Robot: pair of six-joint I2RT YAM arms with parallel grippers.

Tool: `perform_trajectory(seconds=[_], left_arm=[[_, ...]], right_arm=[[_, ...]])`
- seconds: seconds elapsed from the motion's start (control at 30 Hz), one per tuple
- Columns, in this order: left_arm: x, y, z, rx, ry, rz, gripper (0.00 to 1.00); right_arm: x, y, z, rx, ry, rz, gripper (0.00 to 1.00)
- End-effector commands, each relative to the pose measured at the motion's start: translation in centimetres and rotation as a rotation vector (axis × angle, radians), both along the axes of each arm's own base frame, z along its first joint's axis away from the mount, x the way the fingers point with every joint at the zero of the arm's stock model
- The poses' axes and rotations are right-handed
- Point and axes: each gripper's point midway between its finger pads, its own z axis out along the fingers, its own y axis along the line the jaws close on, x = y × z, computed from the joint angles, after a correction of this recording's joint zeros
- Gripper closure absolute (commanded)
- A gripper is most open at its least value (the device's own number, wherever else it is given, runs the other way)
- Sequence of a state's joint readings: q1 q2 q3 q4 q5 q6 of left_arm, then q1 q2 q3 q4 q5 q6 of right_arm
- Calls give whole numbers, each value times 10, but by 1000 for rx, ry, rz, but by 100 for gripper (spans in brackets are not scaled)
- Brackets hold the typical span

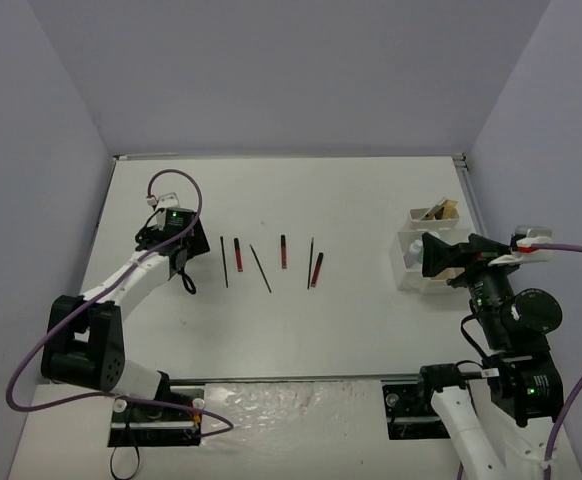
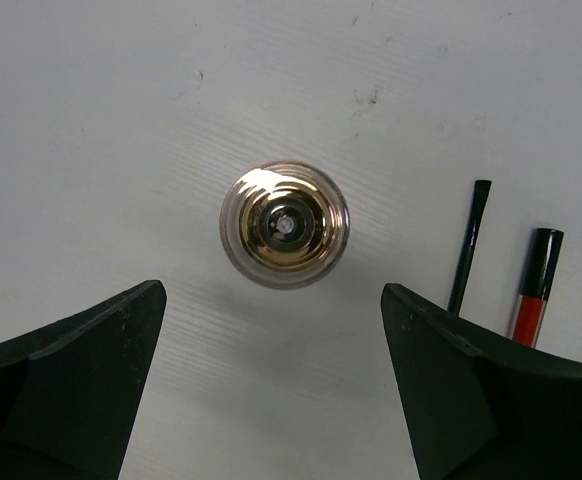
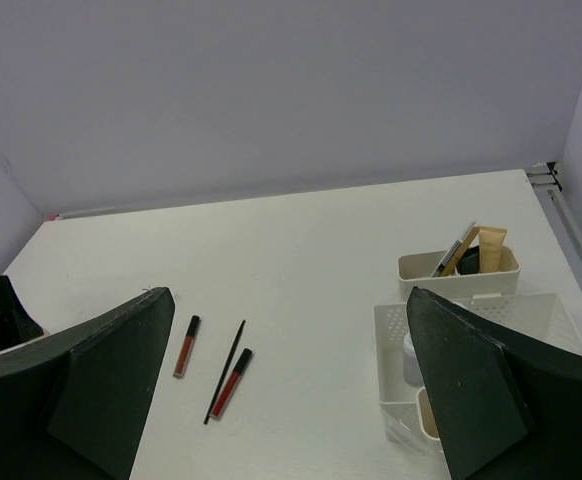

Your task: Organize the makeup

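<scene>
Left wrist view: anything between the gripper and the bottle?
Nothing visible. The bottle stands on bare table just ahead of the open left gripper; the sticks lie off to the right, clear of it.

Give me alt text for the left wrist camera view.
A round bottle, seen from above, stands on the white table beyond the open black fingers of the left gripper. A black stick and a red tube lie to its right.
</scene>
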State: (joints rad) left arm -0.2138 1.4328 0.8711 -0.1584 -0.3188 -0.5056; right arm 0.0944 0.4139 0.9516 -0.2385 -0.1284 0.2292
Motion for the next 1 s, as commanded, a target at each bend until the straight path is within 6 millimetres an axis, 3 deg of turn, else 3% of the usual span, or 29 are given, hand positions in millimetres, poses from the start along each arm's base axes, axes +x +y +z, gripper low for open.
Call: perform_trajectory(seconds=[0.0,0.17,0.63,0.97], left_arm=[[36,2,35,-7,-171,41,14],[46,-2,26,-14,-189,29,17],[38,6,2,-9,-227,75,24],[40,10,-1,6,-261,109,29]], right_arm=[[-3,4,12,-25,-65,21,0],[-6,5,12,-41,-70,32,0],[-7,10,5,-64,-67,60,0],[-12,11,5,-84,-86,71,0]])
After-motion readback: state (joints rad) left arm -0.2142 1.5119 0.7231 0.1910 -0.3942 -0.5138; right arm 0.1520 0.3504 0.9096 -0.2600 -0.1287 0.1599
